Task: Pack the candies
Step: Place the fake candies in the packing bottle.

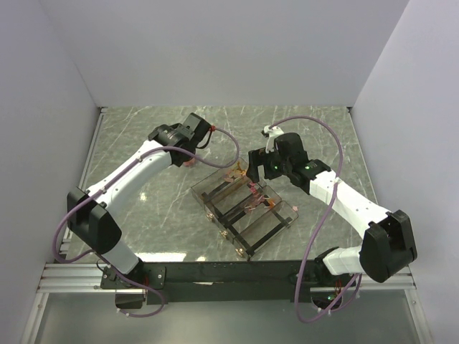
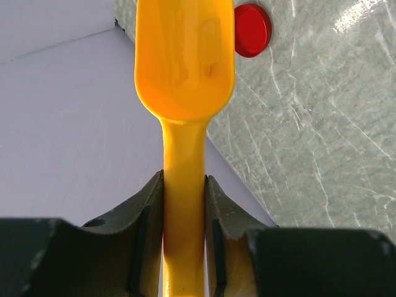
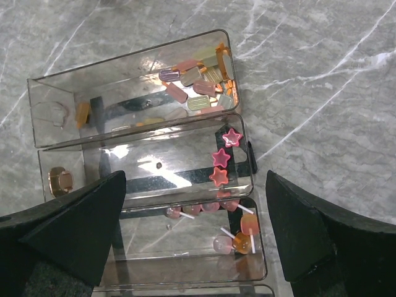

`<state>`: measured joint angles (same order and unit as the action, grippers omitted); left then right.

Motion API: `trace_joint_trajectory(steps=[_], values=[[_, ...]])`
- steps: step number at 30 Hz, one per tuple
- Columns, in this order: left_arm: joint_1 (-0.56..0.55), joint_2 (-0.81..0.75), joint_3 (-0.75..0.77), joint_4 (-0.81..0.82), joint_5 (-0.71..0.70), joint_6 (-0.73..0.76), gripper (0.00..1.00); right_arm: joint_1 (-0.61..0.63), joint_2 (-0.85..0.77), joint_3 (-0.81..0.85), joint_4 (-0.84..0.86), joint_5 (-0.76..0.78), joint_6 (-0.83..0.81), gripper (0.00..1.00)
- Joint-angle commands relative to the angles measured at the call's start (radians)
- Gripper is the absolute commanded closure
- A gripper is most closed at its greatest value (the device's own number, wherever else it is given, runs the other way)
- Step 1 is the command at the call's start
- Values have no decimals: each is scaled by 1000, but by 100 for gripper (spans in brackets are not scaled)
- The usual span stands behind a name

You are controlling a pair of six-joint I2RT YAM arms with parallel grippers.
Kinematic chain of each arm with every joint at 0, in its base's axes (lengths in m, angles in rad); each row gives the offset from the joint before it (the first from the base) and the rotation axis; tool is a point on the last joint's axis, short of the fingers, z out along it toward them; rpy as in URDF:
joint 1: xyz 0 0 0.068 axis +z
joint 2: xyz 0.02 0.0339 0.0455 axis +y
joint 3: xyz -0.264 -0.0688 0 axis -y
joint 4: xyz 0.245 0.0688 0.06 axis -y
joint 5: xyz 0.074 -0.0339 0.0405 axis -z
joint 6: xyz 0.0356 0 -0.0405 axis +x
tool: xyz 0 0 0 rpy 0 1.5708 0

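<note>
Bent at 8 o'clock in the top view, with the left arm [image 1: 136,168] stretched toward 11 o'clock and the left gripper [image 2: 184,185] pinched on a yellow scoop [image 2: 184,74] handle. Folded at 4 o'clock, with the right arm [image 1: 351,204] reaching toward the centre and the right gripper [image 3: 195,185] facing down, jaws spread wide, holding nothing.

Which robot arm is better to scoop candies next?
Probably the left. The left arm grips the yellow scoop by its handle, bowl apparently empty. The right arm hangs over the clear box, jaws wide open, holding nothing.
</note>
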<state>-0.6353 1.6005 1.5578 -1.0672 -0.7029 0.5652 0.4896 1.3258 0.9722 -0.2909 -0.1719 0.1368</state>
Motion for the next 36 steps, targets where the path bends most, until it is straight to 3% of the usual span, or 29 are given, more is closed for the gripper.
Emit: trace_joint_trajectory(steps=[1, 10, 17, 21, 30, 36], values=[[3, -36, 7, 16, -8, -16, 99, 9, -7, 8, 7, 17, -9, 0], [16, -206, -108, 151, 462, -217, 99, 7, 76, 36, 3, 15, -37, 8], [-6, -339, -287, 260, 773, -381, 99, 3, 147, 86, -8, -20, -77, 23], [-15, -412, -378, 318, 818, -407, 99, -8, 190, 123, -4, 5, -85, 30], [-17, -501, -591, 479, 928, -335, 99, -23, 276, 175, 18, -1, -108, 34], [-14, -560, -627, 543, 866, -372, 99, -26, 263, 151, 21, -17, -112, 37]])
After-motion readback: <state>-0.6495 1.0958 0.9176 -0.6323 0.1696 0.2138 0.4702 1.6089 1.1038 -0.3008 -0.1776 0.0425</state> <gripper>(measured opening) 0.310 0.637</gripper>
